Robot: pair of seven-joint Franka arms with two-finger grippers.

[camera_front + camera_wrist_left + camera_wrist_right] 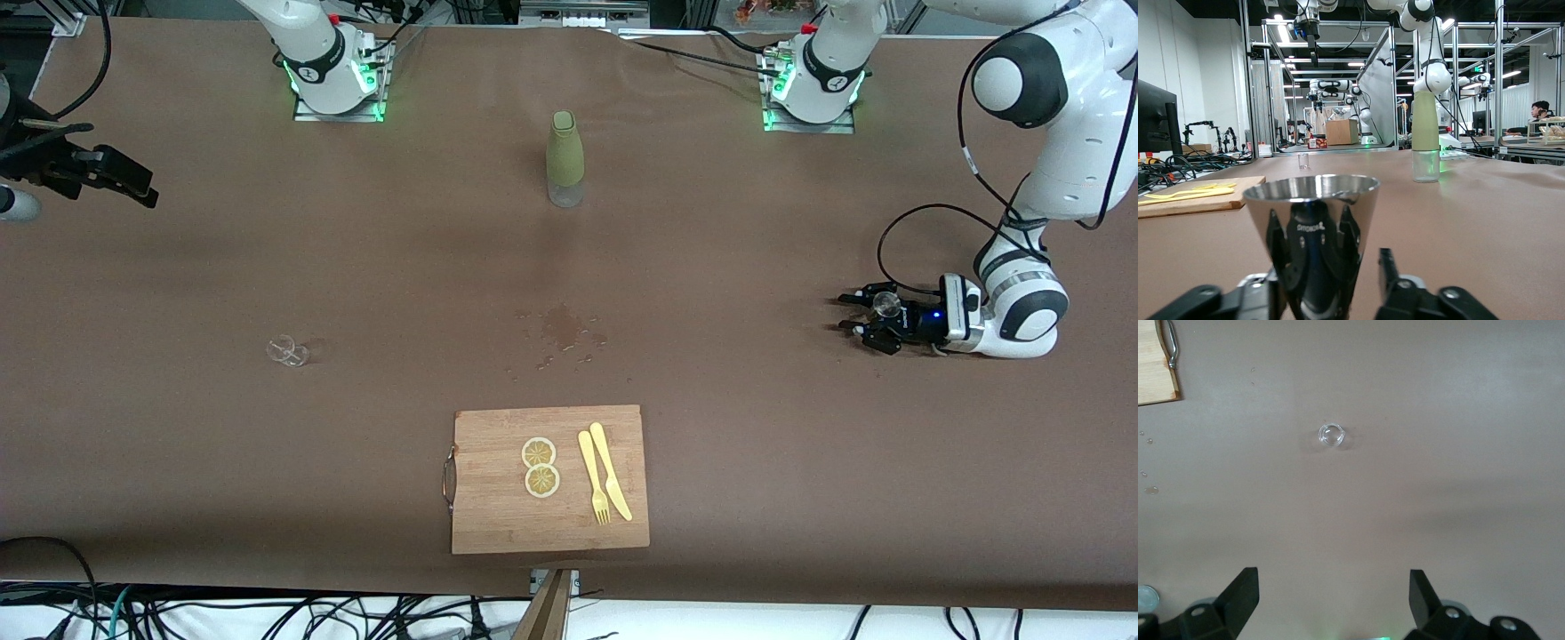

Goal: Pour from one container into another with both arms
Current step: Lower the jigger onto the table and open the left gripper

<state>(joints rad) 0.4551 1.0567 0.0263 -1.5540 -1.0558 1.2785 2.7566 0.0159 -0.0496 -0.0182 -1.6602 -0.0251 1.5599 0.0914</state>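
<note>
A shiny metal cone-shaped cup (1311,227) stands upright between the fingers of my left gripper (1328,267). The jaws are open, and one finger (1387,267) is clear of the cup's wall. This gripper (849,313) is low at the left arm's end of the table with the cup (885,305). An olive-green bottle (565,160) with a clear base stands mid-table near the robots' bases, the same bottle (1425,137) as in the left wrist view. A small clear glass (287,350) sits toward the right arm's end. My right gripper (1333,577) is open and empty, high above the glass (1331,435).
A wooden cutting board (498,516) lies near the front edge, carrying two lemon slices (540,467) and a yellow knife and fork (605,484). Spilled drops (560,333) wet the table between the board and the bottle. The right gripper (133,182) hangs at the right arm's end.
</note>
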